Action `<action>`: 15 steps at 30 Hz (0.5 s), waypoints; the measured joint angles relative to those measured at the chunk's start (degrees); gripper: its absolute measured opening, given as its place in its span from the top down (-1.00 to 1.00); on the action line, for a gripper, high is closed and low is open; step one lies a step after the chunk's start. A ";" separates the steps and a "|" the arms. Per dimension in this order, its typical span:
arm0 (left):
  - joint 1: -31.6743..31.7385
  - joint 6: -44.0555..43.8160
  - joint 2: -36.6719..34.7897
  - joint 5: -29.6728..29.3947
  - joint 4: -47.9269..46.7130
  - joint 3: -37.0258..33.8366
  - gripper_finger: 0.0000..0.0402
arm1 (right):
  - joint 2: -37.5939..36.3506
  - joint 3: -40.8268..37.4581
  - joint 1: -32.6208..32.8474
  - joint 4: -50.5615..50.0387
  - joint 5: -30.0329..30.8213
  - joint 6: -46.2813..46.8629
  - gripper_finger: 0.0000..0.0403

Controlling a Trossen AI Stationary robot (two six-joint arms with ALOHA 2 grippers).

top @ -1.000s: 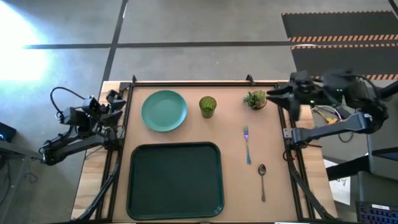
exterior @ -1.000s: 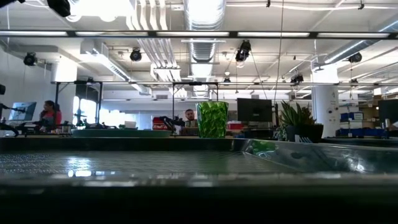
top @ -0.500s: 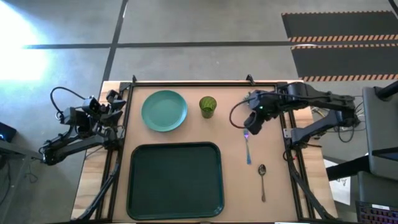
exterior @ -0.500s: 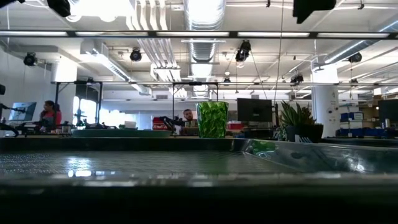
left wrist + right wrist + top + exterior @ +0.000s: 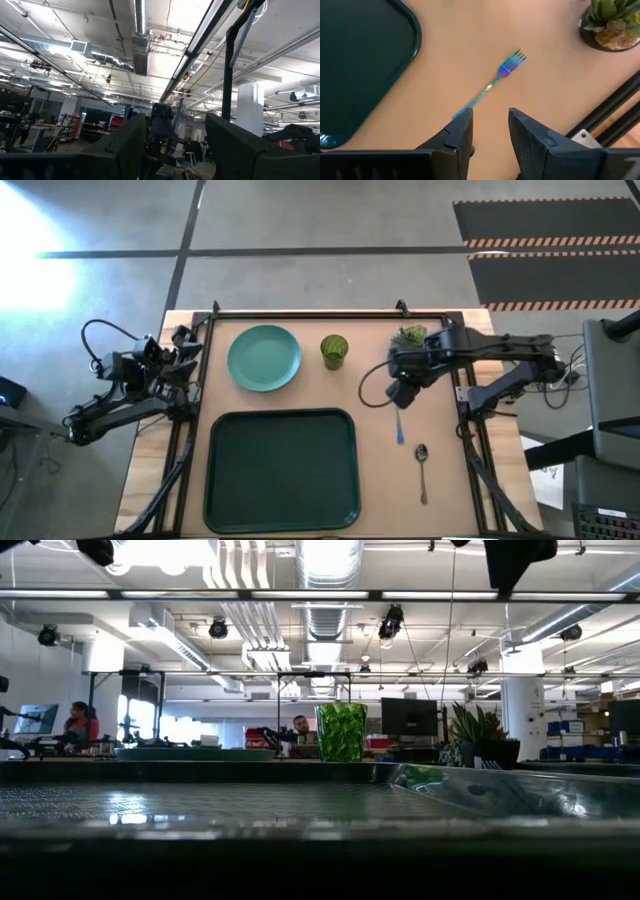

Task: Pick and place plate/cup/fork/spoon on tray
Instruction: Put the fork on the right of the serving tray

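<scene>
Two dark jointed arms with looping black cables (image 5: 95,332).

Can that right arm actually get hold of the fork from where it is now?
Probably yes. The right end effector hangs over the fork with its fingers apart, and bare table surrounds the fork. The potted plant and the tray sit off to either side, out of the way.

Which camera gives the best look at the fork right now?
The right wrist view: the fork lies fully exposed on the table, tines clear, beyond the open right gripper. In the high view the arm covers all but its handle end. The low and left wrist views miss it.
</scene>
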 joint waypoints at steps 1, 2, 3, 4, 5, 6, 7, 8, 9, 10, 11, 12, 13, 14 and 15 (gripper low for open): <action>-0.02 -0.02 0.00 0.25 -0.04 0.00 0.05 | -0.90 -0.84 0.26 -0.10 0.78 0.56 0.42; -0.02 -0.07 0.00 0.30 -0.02 0.00 0.05 | -1.69 -2.04 0.40 -0.31 1.36 1.04 0.42; -0.02 -0.07 -0.02 0.37 -0.01 0.00 0.05 | -2.61 -3.49 0.50 -0.40 1.75 1.81 0.42; -0.02 -0.07 -0.02 0.44 -0.02 0.00 0.05 | -3.66 -5.24 0.51 -0.32 2.10 2.39 0.42; -0.02 -0.10 -0.02 0.64 -0.04 0.00 0.05 | -4.71 -7.28 0.51 -0.29 2.28 3.38 0.42; -0.02 -0.25 -0.02 0.73 -0.02 0.00 0.05 | -5.81 -9.37 0.51 -0.22 2.30 4.72 0.42; -0.02 -0.92 -0.02 0.83 -0.02 0.00 0.05 | -7.08 -11.49 0.49 0.06 2.36 6.10 0.42; -0.02 -1.53 -0.02 0.85 -0.04 0.00 0.05 | -8.68 -13.60 0.49 0.51 2.42 7.39 0.42; -0.02 -2.09 -0.02 0.93 -0.03 0.00 0.05 | -10.46 -15.76 0.51 1.16 2.40 8.69 0.42; -0.02 -2.69 -0.02 1.03 -0.04 0.00 0.05 | -12.22 -17.95 0.51 2.16 2.42 9.93 0.42; -0.02 -2.86 -0.02 1.09 -0.04 0.00 0.05 | -13.98 -20.19 0.51 4.19 2.40 10.82 0.42; -0.02 -2.91 -0.02 1.09 -0.04 0.00 0.05 | -15.54 -22.41 0.51 6.91 2.33 11.38 0.42; -0.02 -2.91 -0.02 1.08 -0.04 -0.02 0.05 | -16.98 -24.60 0.62 9.58 2.21 11.83 0.42; -0.02 -2.91 -0.02 1.09 -0.04 -0.02 0.05 | -18.40 -26.85 0.74 11.87 2.17 12.41 0.42; -0.02 -2.91 -0.02 1.09 -0.04 -0.02 0.05 | -19.59 -28.99 0.75 13.73 1.84 12.99 0.42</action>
